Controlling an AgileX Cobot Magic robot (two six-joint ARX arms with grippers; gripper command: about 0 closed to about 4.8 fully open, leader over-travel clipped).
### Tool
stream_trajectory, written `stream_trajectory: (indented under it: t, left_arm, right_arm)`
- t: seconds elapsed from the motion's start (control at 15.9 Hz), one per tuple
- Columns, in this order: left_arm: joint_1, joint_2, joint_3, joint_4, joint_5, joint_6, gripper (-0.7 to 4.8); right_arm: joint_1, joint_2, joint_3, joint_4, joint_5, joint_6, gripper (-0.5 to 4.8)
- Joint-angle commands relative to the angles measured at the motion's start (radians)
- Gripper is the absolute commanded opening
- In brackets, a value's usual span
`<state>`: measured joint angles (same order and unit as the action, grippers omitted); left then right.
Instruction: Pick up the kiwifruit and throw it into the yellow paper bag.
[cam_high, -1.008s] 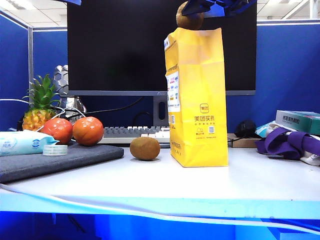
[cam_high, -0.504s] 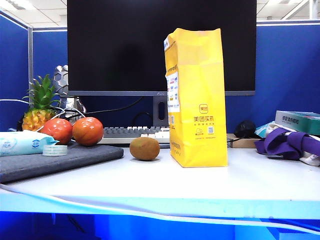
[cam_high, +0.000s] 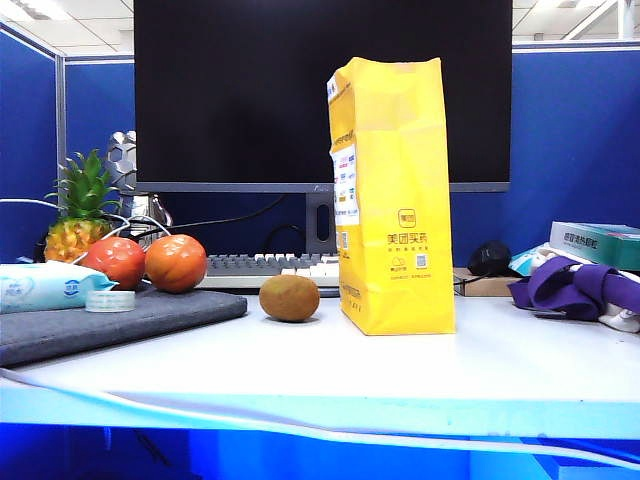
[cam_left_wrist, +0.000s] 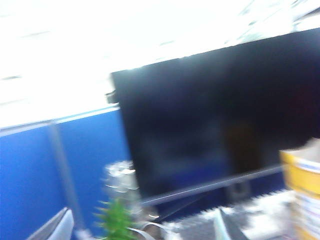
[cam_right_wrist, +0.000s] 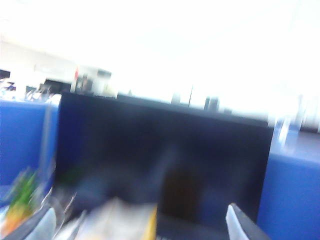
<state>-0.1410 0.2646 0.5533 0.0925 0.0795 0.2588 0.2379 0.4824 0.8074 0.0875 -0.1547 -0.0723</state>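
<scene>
- The kiwifruit shows in no view. Most likely it is hidden inside the bag (cam_high: 392, 200), which stands upright on the tabletop (cam_high: 420, 365), but the bag's mouth cannot be seen into, so that cannot be confirmed.
- The left gripper (cam_left_wrist: 142, 220) is up high and faces the monitor (cam_high: 250, 90). Its jaws are partly open with nothing between them.
- The right gripper (cam_right_wrist: 140, 220) is also raised toward the monitor, jaws spread and empty. Neither arm appears in the exterior view.
- Risk: mistaken fruit. An oval kiwi (cam_high: 289, 298) lies on the tabletop just beside the bag. If the drop is judged a miss because the kiwifruit is hidden, an arm might go for this one instead.
- Risk: tipping the bag. It is tall, narrow and probably light, with little inside to weigh it down. A jaw or forearm that brushes its upper edge on the way down could topple it and spill what it holds.
- Risk: blind motion. Both wrist views are badly smeared, which suggests the arms are swinging fast. Any aim taken from them now would be poor, and the monitor stands close behind the bag.
- Risk: a bounce-out. A fruit dropped from high up could rock the bag or dent its base and shift it toward the oval kiwi.
</scene>
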Motion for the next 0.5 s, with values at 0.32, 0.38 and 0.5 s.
stream_trajectory:
  t: [0.32,0.38,0.5]
  left_arm:
    - [-0.003,-0.011,-0.155,-0.11,0.029,-0.113,3.77]
    - [-0.003,-0.012,-0.162,-0.111,0.029,-0.114,3.77]
    - [-0.003,-0.012,-0.161,-0.137,0.02,-0.121,3.76]
  right_arm:
    - [0.016,-0.292,-0.693,0.285,0.079,0.407,4.79]
    - [0.015,-0.293,-0.707,0.275,0.086,0.409,4.79]
    - [0.015,-0.294,-0.721,0.254,0.085,0.417,4.79]
